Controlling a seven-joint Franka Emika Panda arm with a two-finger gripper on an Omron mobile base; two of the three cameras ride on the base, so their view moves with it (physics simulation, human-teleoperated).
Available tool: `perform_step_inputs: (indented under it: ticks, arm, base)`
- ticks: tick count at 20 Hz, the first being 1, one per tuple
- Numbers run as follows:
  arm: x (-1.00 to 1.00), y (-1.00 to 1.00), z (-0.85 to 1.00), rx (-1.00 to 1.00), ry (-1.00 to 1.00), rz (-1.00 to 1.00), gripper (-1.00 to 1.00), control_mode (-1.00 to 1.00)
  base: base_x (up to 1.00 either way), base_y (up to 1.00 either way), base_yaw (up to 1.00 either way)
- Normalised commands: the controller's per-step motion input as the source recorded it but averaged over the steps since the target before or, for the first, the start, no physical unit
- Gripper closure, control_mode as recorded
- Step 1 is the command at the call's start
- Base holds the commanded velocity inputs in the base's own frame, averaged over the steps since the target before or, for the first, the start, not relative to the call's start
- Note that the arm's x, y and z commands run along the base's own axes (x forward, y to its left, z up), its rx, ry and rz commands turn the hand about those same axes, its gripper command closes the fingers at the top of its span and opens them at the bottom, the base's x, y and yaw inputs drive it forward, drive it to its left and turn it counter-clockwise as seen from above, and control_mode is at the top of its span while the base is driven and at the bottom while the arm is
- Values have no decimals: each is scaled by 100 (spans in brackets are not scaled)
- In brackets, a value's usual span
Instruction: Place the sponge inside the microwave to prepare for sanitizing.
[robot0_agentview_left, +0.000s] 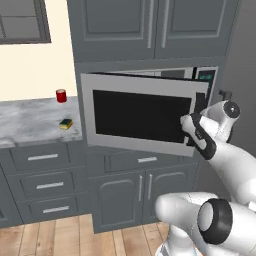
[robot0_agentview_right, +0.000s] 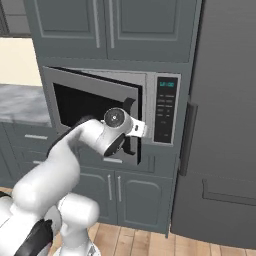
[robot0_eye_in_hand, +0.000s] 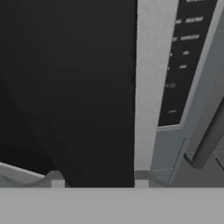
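The microwave (robot0_agentview_left: 142, 116) is built in under grey cabinets, and its black glass door stands swung partway open to the left. My gripper (robot0_agentview_right: 132, 139) is at the door's free right edge, shut on the dark vertical door handle (robot0_agentview_right: 129, 106). In the hand view my gripper (robot0_eye_in_hand: 99, 183) has dark material between its tips, with the silver frame and the keypad panel (robot0_eye_in_hand: 183, 57) beyond. The sponge (robot0_agentview_left: 65, 123), yellow with a green top, lies on the marble counter (robot0_agentview_left: 30, 122) left of the microwave, far from my gripper.
A small red can (robot0_agentview_left: 61, 95) stands at the back of the counter by the wall. A tall grey refrigerator (robot0_agentview_right: 225, 125) with a dark handle (robot0_eye_in_hand: 210, 140) stands right of the microwave. Drawers and cabinet doors (robot0_agentview_left: 50, 185) run below the counter.
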Motion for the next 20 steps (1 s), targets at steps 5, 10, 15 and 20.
perform_step_inputs:
  ticks: [5,10,15,20]
  arm:
    - [-72,5,0,1,0,0,100,-100]
    - [-65,9,0,1,0,0,100,-100]
    - [-33,3,-3,1,1,0,-100,-100]
    - [-15,-9,-4,2,0,0,-100,-100]
  base:
    - [0,0,0]
    - [0,0,0]
    - [0,0,0]
    - [0,0,0]
